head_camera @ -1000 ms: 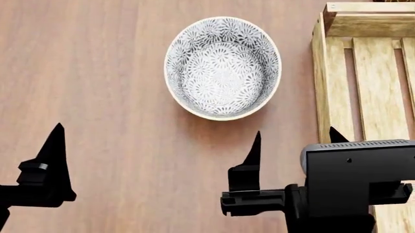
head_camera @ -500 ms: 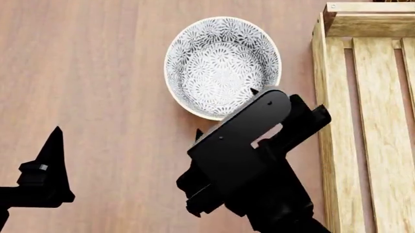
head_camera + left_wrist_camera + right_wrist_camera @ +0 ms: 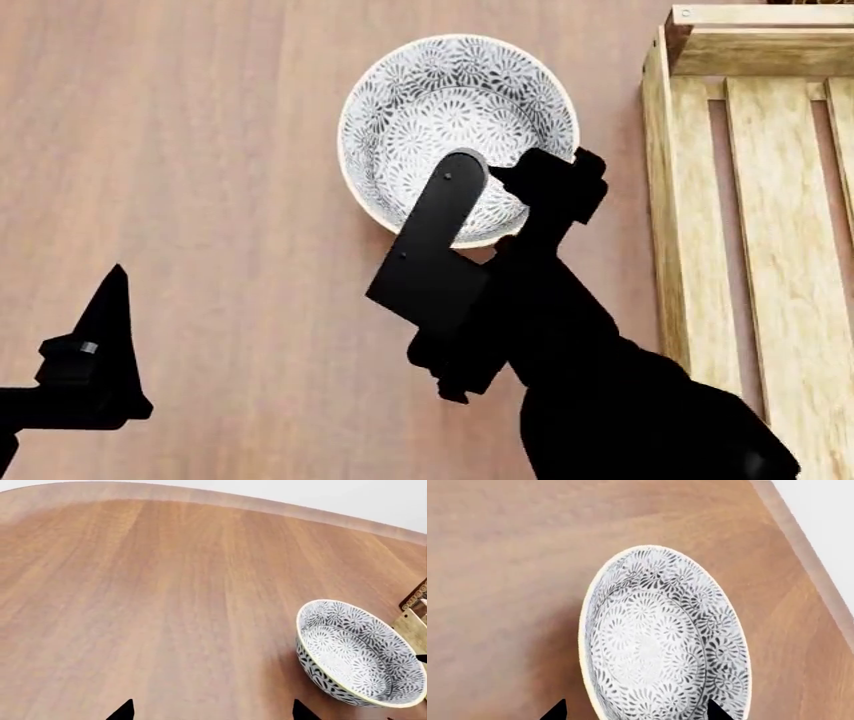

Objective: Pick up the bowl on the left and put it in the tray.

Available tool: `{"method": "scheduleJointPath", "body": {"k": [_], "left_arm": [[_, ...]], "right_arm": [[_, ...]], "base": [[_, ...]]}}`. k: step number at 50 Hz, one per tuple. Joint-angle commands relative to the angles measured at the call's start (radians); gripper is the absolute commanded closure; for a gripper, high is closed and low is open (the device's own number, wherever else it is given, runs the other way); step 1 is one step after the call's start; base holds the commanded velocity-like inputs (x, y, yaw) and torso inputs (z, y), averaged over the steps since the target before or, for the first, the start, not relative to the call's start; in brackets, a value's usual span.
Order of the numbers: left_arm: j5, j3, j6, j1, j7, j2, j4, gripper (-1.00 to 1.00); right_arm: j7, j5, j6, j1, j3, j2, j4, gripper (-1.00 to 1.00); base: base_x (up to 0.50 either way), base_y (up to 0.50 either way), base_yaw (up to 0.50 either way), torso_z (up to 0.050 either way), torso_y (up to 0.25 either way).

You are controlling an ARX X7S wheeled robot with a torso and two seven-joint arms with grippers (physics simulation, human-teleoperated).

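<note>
Nearest you, your left gripper (image 3: 100, 350) hangs over bare table (image 3: 200, 150), its fingers spread and empty. Your right gripper (image 3: 634, 712) sits over the bowl's near edge, fingertips (image 3: 555, 711) spread wide and holding nothing. The bowl (image 3: 458, 138) rests upright on the table, just left of the tray (image 3: 747, 200).

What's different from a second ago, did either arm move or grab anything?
The right gripper swung forward from the table's near side and now hangs over the near rim of the bowl, open, with nothing grasped. The left gripper, the bowl and the tray stayed where they were.
</note>
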Motion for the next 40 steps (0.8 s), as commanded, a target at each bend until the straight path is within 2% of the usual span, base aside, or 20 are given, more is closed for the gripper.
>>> {"method": "scheduleJointPath", "body": {"k": [1, 14, 15, 28, 35, 40], "left_arm": [[0.001, 0.007, 0.006, 0.001, -0.001, -0.004, 0.0, -1.0], [-0.007, -0.006, 0.015, 0.003, -0.001, -0.013, -0.008, -1.0], [-0.009, -0.007, 0.015, 0.003, -0.001, -0.013, -0.009, -1.0], [-0.01, -0.003, 0.022, 0.007, -0.004, -0.016, -0.009, -1.0], [-0.01, 0.0, 0.026, 0.01, -0.006, -0.017, -0.011, -1.0], [-0.013, 0.001, 0.025, 0.01, -0.009, -0.019, -0.008, -1.0]], "right_arm": [[-0.082, -0.069, -0.122, 0.063, -0.11, -0.048, 0.216, -1.0], [-0.079, -0.103, -0.197, 0.054, -0.152, -0.109, 0.36, -1.0], [-0.079, -0.104, -0.2, 0.056, -0.152, -0.111, 0.368, 1.0], [-0.055, -0.126, -0.232, 0.051, -0.158, -0.117, 0.422, 1.0], [-0.056, -0.133, -0.216, 0.056, -0.161, -0.098, 0.377, 1.0], [-0.068, -0.139, -0.166, 0.086, -0.154, -0.058, 0.262, 1.0]], "base": [[0.0, 0.0, 0.0, 0.0, 0.0], [0.0, 0.0, 0.0, 0.0, 0.0], [0.0, 0.0, 0.0, 0.0, 0.0], [0.0, 0.0, 0.0, 0.0, 0.0], [0.0, 0.0, 0.0, 0.0, 0.0], [0.0, 0.0, 0.0, 0.0, 0.0]]}}
